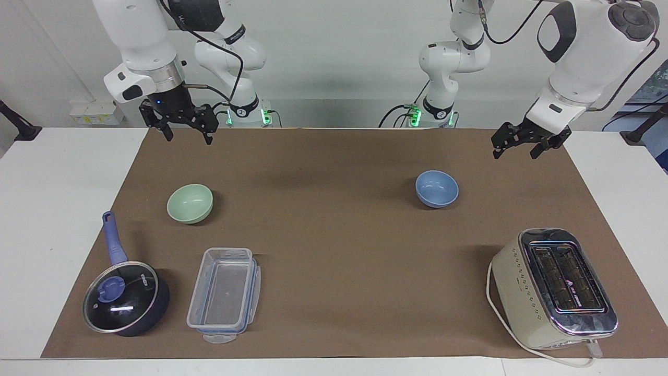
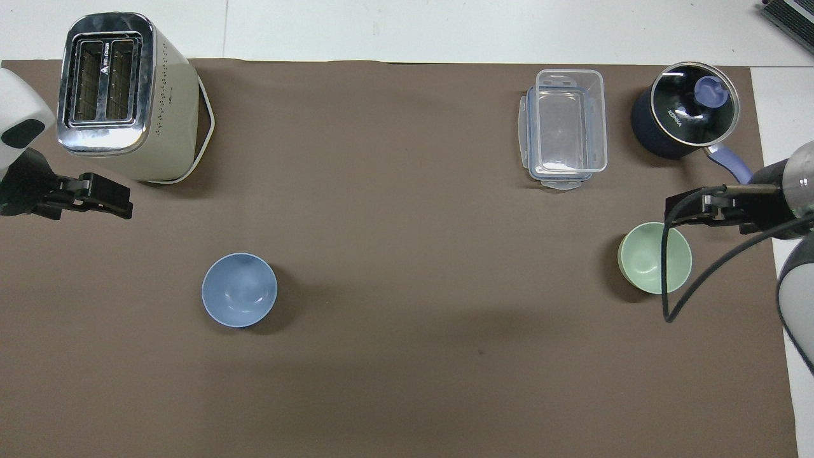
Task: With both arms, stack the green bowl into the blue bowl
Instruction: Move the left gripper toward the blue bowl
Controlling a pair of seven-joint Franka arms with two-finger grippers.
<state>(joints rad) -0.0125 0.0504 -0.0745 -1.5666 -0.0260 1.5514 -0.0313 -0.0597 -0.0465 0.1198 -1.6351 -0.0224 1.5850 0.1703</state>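
Note:
The green bowl (image 1: 190, 203) (image 2: 655, 257) stands upright and empty on the brown mat (image 1: 334, 245) toward the right arm's end. The blue bowl (image 1: 437, 189) (image 2: 239, 290) stands upright and empty toward the left arm's end, well apart from it. My right gripper (image 1: 188, 134) (image 2: 673, 213) is open and empty, raised in the air over the mat just beside the green bowl's rim. My left gripper (image 1: 515, 151) (image 2: 122, 205) is open and empty, raised over the mat between the blue bowl and the toaster.
A cream toaster (image 1: 553, 287) (image 2: 121, 95) with a white cord stands farther from the robots than the blue bowl. A clear plastic container (image 1: 224, 295) (image 2: 566, 127) and a dark lidded pan with a blue handle (image 1: 125, 297) (image 2: 683, 117) lie farther out than the green bowl.

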